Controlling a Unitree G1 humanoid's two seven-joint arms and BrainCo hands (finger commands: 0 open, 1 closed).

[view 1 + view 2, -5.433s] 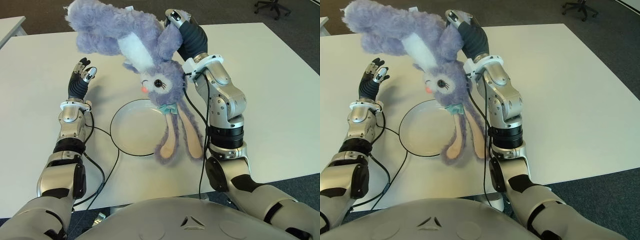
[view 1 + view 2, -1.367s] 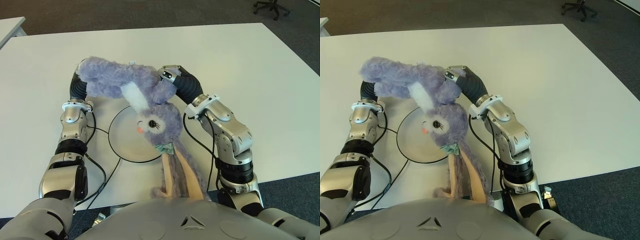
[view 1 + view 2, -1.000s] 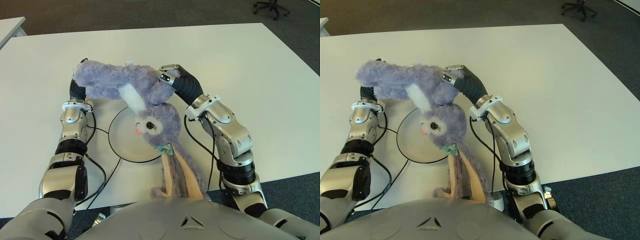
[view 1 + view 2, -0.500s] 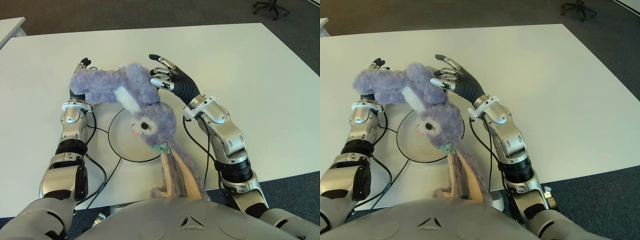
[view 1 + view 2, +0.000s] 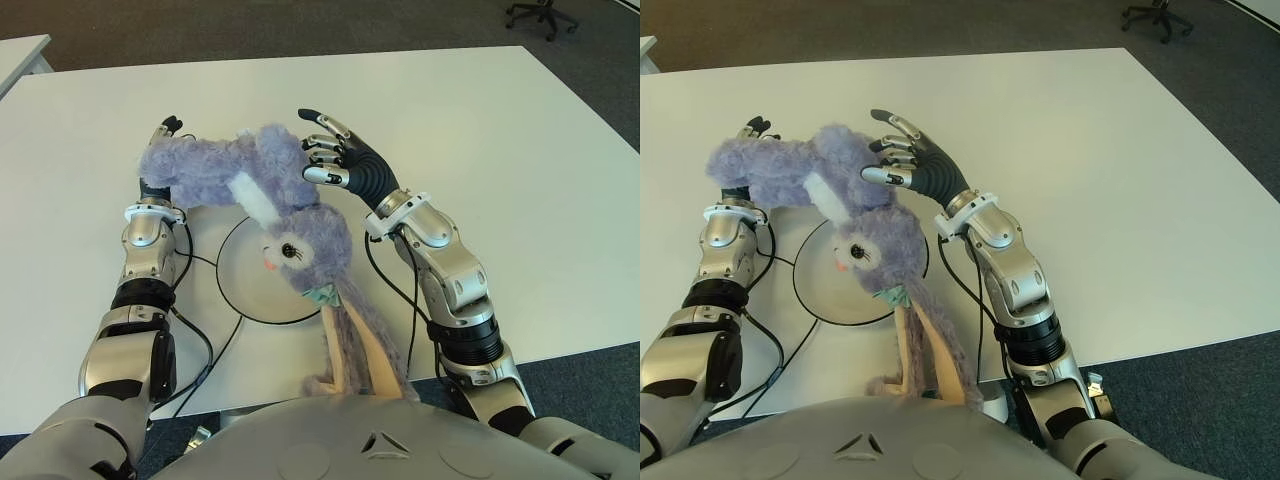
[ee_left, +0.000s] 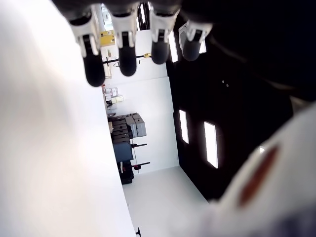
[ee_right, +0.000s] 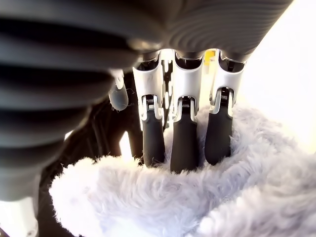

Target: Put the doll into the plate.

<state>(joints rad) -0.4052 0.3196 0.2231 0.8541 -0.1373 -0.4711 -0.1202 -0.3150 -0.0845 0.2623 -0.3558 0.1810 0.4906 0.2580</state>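
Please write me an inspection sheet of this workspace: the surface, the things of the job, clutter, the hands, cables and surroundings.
Surface: white table, bare apart from the job's things and cables.
Job's things: purple plush doll, a rabbit, lies across the far part of the clear round plate; its head is over the plate, its body reaches past the far-left rim, its long ears hang off the table's near edge.
Clutter: nothing seen.
Hands: right hand open, fingers spread, against the doll's body. Left hand open, mostly hidden behind the doll's far-left end.
Cables: black cables run along both arms onto the table by the plate.
Surroundings: dark carpet, an office chair base, another white table.
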